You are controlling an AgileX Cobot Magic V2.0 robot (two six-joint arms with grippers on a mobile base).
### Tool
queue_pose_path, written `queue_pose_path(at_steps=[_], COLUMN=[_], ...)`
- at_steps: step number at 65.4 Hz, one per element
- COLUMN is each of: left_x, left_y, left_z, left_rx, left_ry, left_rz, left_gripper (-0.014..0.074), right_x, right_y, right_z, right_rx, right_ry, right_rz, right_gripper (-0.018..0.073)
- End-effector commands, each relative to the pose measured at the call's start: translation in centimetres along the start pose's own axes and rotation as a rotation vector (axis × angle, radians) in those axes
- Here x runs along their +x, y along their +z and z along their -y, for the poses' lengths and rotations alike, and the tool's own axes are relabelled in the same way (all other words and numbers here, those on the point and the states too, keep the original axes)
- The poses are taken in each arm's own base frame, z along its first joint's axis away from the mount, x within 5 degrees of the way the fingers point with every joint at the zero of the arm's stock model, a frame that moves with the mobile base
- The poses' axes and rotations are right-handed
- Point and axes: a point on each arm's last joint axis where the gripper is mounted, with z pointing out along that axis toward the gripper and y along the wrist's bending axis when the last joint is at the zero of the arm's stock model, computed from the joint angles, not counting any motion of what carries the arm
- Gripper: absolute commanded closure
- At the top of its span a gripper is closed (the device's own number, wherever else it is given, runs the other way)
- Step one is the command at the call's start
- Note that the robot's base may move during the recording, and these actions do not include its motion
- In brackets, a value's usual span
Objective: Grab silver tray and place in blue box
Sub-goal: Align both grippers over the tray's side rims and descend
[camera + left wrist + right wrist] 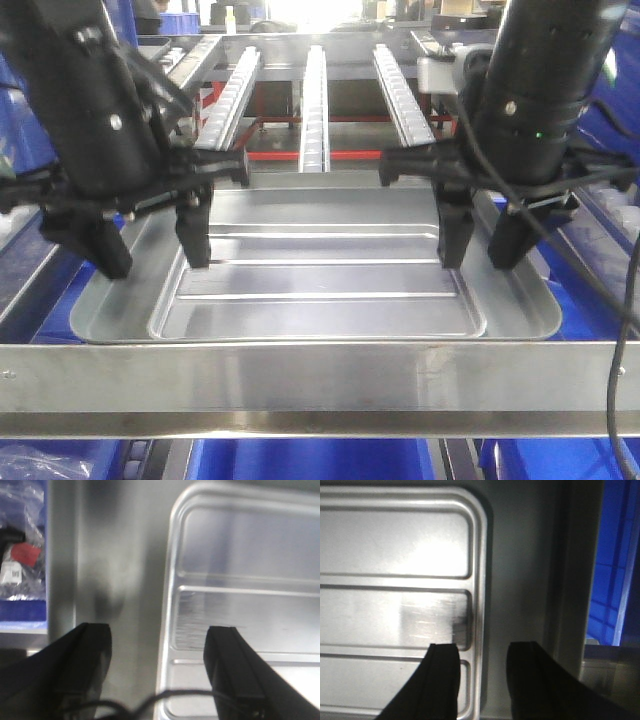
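PARTS LINE: The silver tray [320,280] lies flat and level behind a steel bar [320,375] that runs across the front of the scene. Its ridged floor is bare and faces up, and the robot's two black arms hang over its short ends.

The left tool [156,267] stands open at the tray's left end, jaws spread wide. In the left wrist view its inner finger [230,675] is over the tray's floor. Its outer finger is over the plain grey metal outside the raised, rounded edge, so the edge runs between them.

The right tool [478,262] is open in the same way at the right end. Its inner finger [445,680] is over the floor beside a ridge, and its outer finger is over the grey band beyond the edge. Neither tool is clamped on anything. Whether any fingertip touches the metal cannot be told.

A ribbed wall of the blue box [612,580] shows just past a dark rail at the tray's right side, and the tray is outside it. At the left side, another blue bin [20,615] holds clear plastic bags [22,530], one with a red label.

Behind the tray, three roller tracks [315,100] run back toward a brightly lit background, above a red frame [290,155].
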Motion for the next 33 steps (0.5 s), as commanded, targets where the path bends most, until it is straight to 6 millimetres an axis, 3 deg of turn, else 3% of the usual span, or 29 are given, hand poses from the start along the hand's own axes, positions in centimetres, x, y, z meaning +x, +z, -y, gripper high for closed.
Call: queue_pose_path(at_steps=[1,33], left_x=[-0.96,-1.25], left_y=[-1.71,-1.26], left_z=[0.8,0.82], left_rx=[0.046,0.044], left_ry=[-0.007,-0.004], left_rz=[0.067,0.073], left_gripper=[0.0289,0.029], right_x=[-1.11,-1.28], right_y=[-1.55,-0.87], right_z=[-0.54,-0.69], right_rx=[-0.041,-0.05], right_ry=[-0.012,-0.013], right_rz=[0.078,0.09], right_gripper=[0.0203,0.0203])
